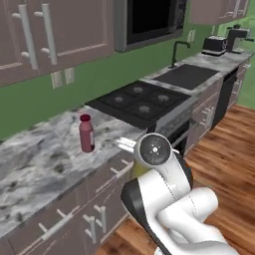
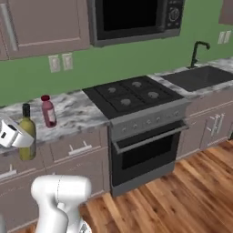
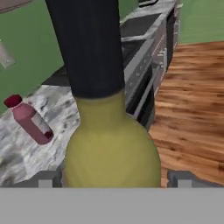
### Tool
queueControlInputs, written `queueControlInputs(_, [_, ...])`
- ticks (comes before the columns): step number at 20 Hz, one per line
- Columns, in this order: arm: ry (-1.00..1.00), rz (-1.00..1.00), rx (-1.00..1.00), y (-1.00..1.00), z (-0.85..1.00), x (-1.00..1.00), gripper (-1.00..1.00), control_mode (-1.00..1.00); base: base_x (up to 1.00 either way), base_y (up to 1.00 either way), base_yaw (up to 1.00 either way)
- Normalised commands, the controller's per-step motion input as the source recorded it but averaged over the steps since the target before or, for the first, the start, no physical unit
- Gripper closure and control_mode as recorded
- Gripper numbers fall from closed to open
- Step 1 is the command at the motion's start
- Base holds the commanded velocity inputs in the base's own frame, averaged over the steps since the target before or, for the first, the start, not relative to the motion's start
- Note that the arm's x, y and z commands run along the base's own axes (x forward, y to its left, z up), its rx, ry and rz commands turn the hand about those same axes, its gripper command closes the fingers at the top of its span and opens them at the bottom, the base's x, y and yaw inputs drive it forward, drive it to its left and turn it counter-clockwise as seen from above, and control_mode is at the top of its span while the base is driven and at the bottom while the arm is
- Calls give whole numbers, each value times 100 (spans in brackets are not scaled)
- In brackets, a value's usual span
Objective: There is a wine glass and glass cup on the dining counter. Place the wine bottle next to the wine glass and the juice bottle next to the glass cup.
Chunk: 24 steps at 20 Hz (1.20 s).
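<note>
Pincer holding wine bottle point(image 3: 109, 144)

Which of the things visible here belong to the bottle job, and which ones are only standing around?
Belong to the job:
- wine bottle, lifted off the wall counter, held between the fingers of the gripper
- juice bottle, upright on that counter

Only standing around:
- stove
- oven
- microwave
- sink
- faucet
- toaster
- coffee machine

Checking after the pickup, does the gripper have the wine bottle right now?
Yes: the gripper already holds the wine bottle, a fingertip on each side and nothing between; the juice bottle stands clear.
</note>
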Motion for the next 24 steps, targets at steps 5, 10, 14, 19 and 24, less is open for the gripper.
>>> queueControlInputs(5, [0,0,0,0,0,0,100,100,-7,5,-89])
queueControlInputs(10, [0,0,0,0,0,0,100,100,-3,6,-89])
queueControlInputs(14, [0,0,0,0,0,0,100,100,-1,10,-85])
queueControlInputs(19, [0,0,0,0,0,0,100,100,0,10,-85])
queueControlInputs(24, [0,0,0,0,0,0,100,100,0,12,-82])
